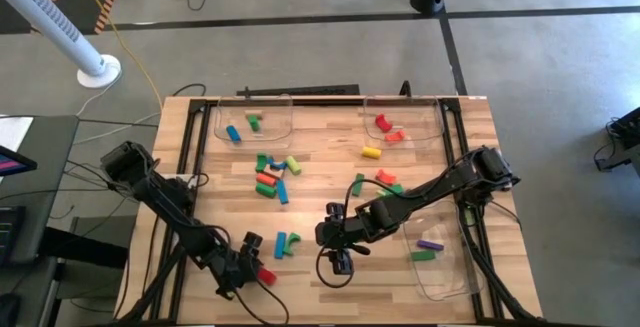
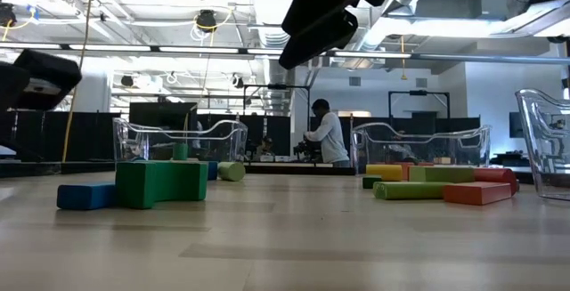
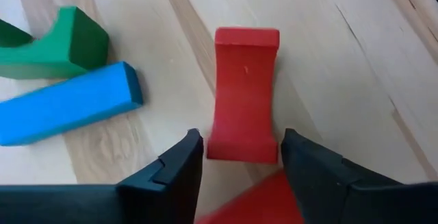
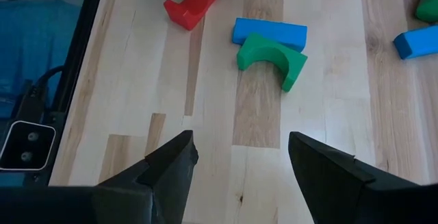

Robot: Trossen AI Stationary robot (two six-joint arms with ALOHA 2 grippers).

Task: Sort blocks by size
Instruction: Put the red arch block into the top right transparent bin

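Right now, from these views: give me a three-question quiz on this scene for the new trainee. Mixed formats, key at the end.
1. True or false: the left gripper has its fingers on either side of a red block lying on the table.
2. Multiple choice: nearest that red block lie A) a yellow cylinder, B) a blue bar and a green arch block, C) a purple bar.
3. Fill in: the right gripper hangs over bare table with its fingers ____.

Key: 1 true; 2 B; 3 open.
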